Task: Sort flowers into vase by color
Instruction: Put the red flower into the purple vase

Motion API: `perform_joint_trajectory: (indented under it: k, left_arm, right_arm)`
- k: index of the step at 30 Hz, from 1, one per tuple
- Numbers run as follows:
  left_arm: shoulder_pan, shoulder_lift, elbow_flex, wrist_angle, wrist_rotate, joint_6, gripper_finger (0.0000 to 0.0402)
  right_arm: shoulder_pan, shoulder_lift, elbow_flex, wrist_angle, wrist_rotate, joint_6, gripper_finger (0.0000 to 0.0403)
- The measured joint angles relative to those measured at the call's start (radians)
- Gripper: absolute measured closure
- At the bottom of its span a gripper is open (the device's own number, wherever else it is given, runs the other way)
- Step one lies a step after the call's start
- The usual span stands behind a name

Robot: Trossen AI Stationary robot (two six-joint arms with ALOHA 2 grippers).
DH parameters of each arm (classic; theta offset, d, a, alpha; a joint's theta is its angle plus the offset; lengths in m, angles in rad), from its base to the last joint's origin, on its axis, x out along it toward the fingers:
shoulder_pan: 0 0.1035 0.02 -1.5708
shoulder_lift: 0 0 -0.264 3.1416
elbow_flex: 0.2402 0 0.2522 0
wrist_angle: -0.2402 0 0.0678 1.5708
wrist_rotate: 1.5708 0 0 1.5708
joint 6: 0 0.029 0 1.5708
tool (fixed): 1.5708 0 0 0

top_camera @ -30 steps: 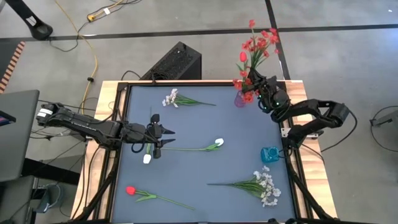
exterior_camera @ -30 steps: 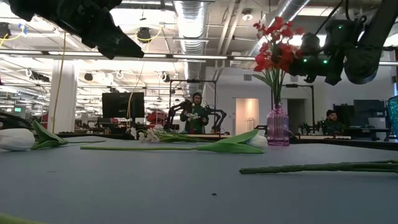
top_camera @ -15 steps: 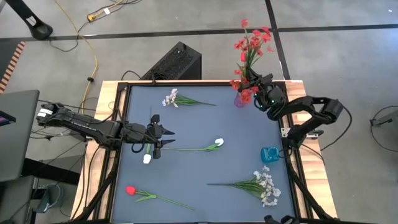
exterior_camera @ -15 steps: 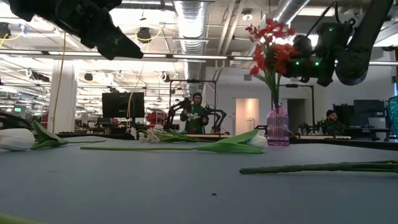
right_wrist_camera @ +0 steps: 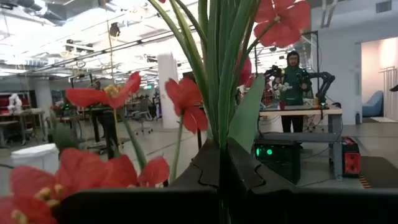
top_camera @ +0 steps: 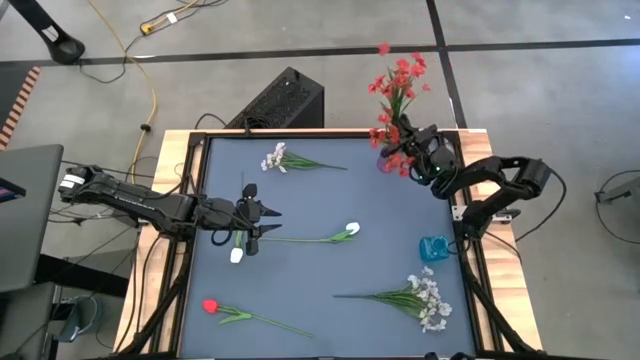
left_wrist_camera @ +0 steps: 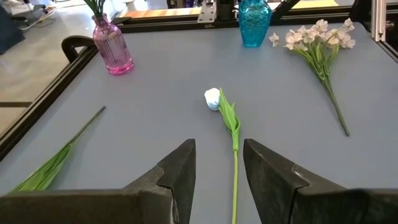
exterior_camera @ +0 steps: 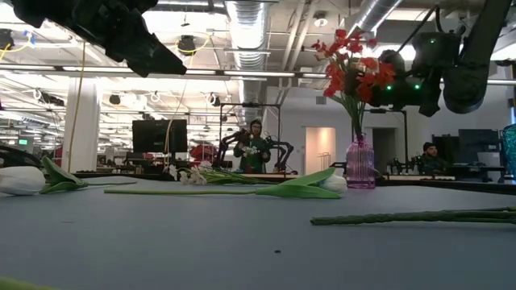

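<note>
A red blossom spray (top_camera: 396,82) stands with its stems in the pink vase (top_camera: 385,160) at the table's far right; my right gripper (top_camera: 410,150) is shut on those stems above the vase neck. My left gripper (left_wrist_camera: 219,171) hovers open over mid-left table, its fingers pointing along a white tulip (top_camera: 351,230) that lies flat. Another white tulip (top_camera: 236,256) lies just below it. A white spray (top_camera: 275,157) lies near the far edge and another (top_camera: 428,297) near right. A red tulip (top_camera: 210,306) lies near left. My right gripper pinches the red spray's green stems (right_wrist_camera: 217,118) between its two fingers, coming level from the table's right, fingers across the stems. The spray stands nearly upright, its lower stems (exterior_camera: 355,125) inside the pink vase (exterior_camera: 359,163) and its blossoms (exterior_camera: 348,56) above the fingers.
A blue vase (top_camera: 434,248) stands at the right edge, near side of the right arm. A raised black frame (top_camera: 195,190) rims the table. Bare grey mat lies in the table's middle and near the near edge. A person (exterior_camera: 255,145) stands in the room far behind.
My right gripper has shifted a little toward the table's left, staying shut on the stems. The red spray's top has swung leftward with it and stands more upright over the pink vase, its lower stems staying in the neck.
</note>
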Motion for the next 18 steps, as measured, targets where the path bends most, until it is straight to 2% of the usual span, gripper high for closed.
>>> perform_joint_trajectory:
  k: [8,11,18]
  left_arm:
    - [0.000,0.000,0.000,0.000,0.001,-0.010,0.0276]
    - [0.000,0.000,0.000,0.000,0.000,-0.010,0.0276]
    - [0.000,0.000,0.000,0.000,0.001,-0.008,0.0276]
  right_arm:
    - [0.040,-0.009,0.000,-0.014,0.000,-0.134,0.0294]
    - [0.054,-0.025,0.000,-0.015,0.005,-0.173,0.0282]
    - [0.077,-0.116,0.000,-0.091,0.145,-0.243,0.0276]
